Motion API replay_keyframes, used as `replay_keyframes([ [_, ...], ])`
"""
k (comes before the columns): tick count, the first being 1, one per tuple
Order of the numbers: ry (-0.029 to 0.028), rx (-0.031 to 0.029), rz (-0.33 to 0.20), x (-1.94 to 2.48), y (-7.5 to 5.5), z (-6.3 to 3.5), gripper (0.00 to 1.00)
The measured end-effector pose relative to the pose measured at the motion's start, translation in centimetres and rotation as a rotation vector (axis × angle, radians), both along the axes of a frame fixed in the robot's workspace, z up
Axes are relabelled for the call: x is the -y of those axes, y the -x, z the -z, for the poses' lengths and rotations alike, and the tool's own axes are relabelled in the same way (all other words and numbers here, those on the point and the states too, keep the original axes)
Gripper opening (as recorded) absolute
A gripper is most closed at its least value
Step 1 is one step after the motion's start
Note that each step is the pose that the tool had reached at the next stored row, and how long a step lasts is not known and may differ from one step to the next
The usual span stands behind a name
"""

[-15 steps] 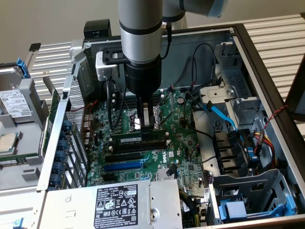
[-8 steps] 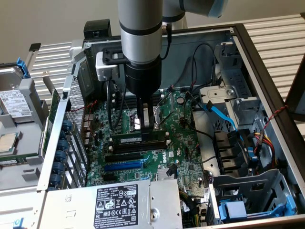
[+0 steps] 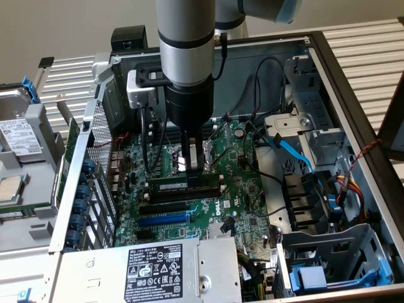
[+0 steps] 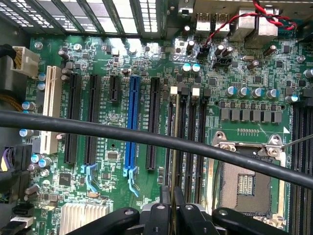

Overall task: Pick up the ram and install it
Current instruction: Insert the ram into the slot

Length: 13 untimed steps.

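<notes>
From my station I see the arm reaching straight down into the open computer case (image 3: 351, 81), with the hand (image 3: 194, 169) low over the green motherboard (image 3: 243, 189), near the board's middle. The ram (image 3: 167, 185) lies lengthwise along the memory slot farthest from the processor socket, its pale label facing the exterior view. The other black memory slots (image 3: 184, 197) run alongside it on the side toward the processor socket. The fingers come down on the ram's upper edge toward its end at the exterior view's right. They stand close together with the stick pinched between them, so I read the hand as clamped on the ram. I cannot tell whether the ram is pressed fully home. In the wrist view the hand (image 4: 171, 197) straddles the ram (image 4: 171, 147) seen edge-on, with the memory slots (image 4: 190, 142) beside it, the processor socket further off and the blue slot on the other side. A black cable (image 4: 98, 126) crosses in front of that camera. The power supply (image 3: 208, 271) fills the case's near edge.
</notes>
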<state>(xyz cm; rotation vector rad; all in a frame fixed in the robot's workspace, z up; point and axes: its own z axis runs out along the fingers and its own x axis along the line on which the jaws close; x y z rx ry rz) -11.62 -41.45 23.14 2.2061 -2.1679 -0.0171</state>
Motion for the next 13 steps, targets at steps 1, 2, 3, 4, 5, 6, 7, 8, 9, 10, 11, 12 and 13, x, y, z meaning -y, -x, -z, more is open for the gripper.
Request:
replay_keyframes([
  [1,-0.0001,0.0001,0.000,0.00,0.02,0.02,0.13],
  [2,0.0000,0.0001,0.000,0.00,0.02,0.03,0.13],
  [3,0.0000,0.0001,0.000,0.00,0.02,0.05,0.13],
  [4,-0.0002,0.0002,0.000,-0.01,0.01,0.07,0.13],
  [5,-0.0002,0.0002,0.000,-0.02,0.01,0.08,0.13],
  [6,-0.0002,0.0002,0.000,-0.03,0.01,0.09,0.13],
  [7,-0.0002,0.0002,0.000,-0.04,0.02,0.11,0.13],
  [8,-0.0003,0.0003,0.000,-0.05,0.02,0.12,0.13],
  [9,-0.0003,0.0002,0.000,-0.06,0.02,0.12,0.13],
  [10,-0.0002,0.0002,0.000,-0.06,0.02,0.12,0.13],
  [11,-0.0001,0.0001,0.000,-0.06,0.02,0.11,0.13],
  [12,-0.0001,0.0001,0.000,-0.06,0.02,0.11,0.13],
  [13,-0.0002,0.0001,-0.001,-0.06,0.02,0.12,0.13],
])
